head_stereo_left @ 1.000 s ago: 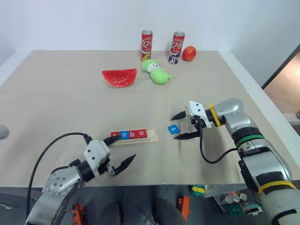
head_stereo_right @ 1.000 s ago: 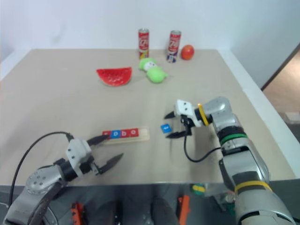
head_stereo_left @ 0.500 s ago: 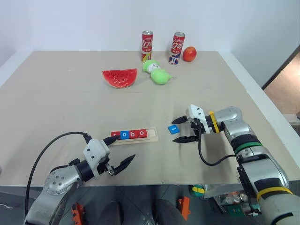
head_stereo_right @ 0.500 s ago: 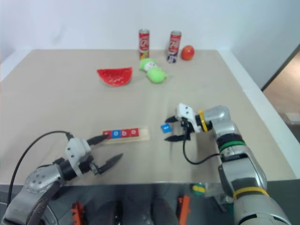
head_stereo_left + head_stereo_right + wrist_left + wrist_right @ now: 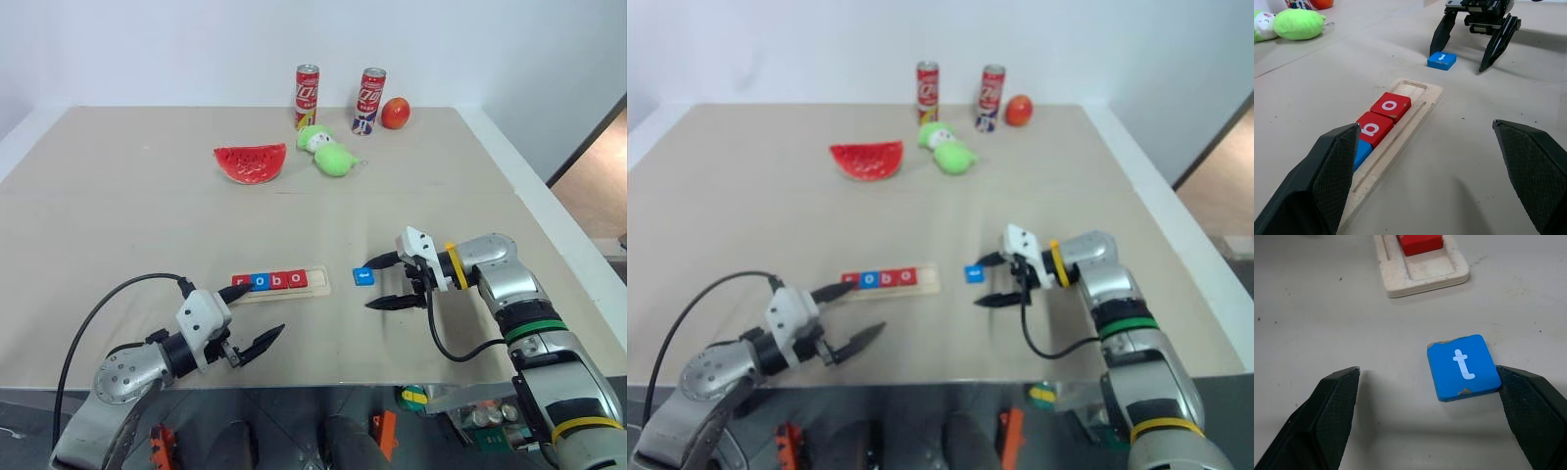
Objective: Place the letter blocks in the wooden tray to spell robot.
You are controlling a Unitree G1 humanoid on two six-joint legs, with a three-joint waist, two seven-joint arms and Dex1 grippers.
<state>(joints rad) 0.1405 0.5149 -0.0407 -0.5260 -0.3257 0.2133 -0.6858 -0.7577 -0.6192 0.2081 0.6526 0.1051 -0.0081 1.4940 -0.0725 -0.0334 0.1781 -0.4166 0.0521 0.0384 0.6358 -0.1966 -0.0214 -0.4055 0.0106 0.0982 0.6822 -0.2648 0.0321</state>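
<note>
Wooden tray (image 5: 282,284) near surface's front edge holds four tiles; "o", "b", "o" readable (image 5: 1382,116). Blue "t" tile (image 5: 1463,366) lies loose just beside tray's empty end, between right hand (image 5: 386,280) fingers, spread apart. Left hand (image 5: 250,321) also apart.

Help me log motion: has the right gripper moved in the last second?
Yes. The right gripper, jaws open, has sunk toward the table, next to the blue t block, which has stayed right of the wooden tray.
</note>
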